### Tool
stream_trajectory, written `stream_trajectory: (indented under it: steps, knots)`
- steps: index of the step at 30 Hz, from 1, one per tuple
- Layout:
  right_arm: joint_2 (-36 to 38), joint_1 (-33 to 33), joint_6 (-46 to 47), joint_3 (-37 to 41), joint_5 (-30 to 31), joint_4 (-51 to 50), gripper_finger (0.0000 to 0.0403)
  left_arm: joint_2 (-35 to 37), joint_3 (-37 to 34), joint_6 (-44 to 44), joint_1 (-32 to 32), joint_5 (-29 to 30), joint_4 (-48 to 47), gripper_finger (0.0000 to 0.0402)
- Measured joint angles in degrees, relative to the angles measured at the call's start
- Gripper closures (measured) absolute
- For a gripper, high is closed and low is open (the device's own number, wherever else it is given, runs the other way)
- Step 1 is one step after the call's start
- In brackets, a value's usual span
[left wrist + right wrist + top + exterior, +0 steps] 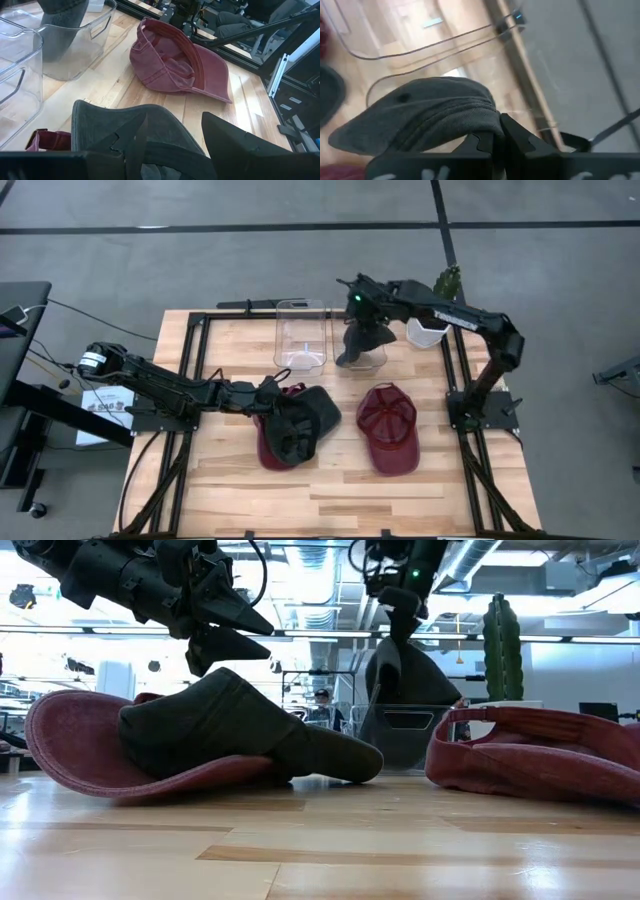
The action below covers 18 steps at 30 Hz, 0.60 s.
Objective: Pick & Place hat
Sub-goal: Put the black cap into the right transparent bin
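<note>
My right gripper [357, 313] is shut on a dark grey hat [364, 340], which hangs over a clear bin [383, 358] at the far side. In the low view, the hat [405, 680] reaches down behind that bin's wall [400, 735]. Another dark grey cap [298, 425] lies on top of a red cap [268, 452] near the table's middle. My left gripper [232, 632] stands open just above this stack. A second red cap [388, 428] rests open side up on the wood to the right. My right gripper pinches a bunched fold of the hat's cloth [479, 119] between its two fingers, coming from above and slanting down. The hat hangs below the fingers, clear of the table. My left gripper's fingers hover at the stacked grey cap [125, 125]; whether they touch it I cannot tell.
A second clear bin [303, 335] stands left of the first. A white tub [425, 332] and a small cactus [448, 280] sit at the far right. Black frame rails [455, 370] run along the table's sides. Bare wood lies along the near edge.
</note>
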<state>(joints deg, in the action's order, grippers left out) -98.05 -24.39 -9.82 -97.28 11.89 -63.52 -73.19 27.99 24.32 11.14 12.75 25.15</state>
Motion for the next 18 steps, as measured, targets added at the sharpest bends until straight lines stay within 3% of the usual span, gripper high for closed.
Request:
stream_trajectory:
  steps: [6,18]
  knots:
    - [-7.24,-2.64,0.36,-7.44,-2.94,-8.45,0.0398,0.00,0.00,0.00,0.00,0.00,0.13,0.0215]
    - [-14.92,-7.81,-2.17,-15.95,-2.64,-8.35,0.0398,0.00,0.00,-0.02,0.00,-0.02,0.15,0.0215]
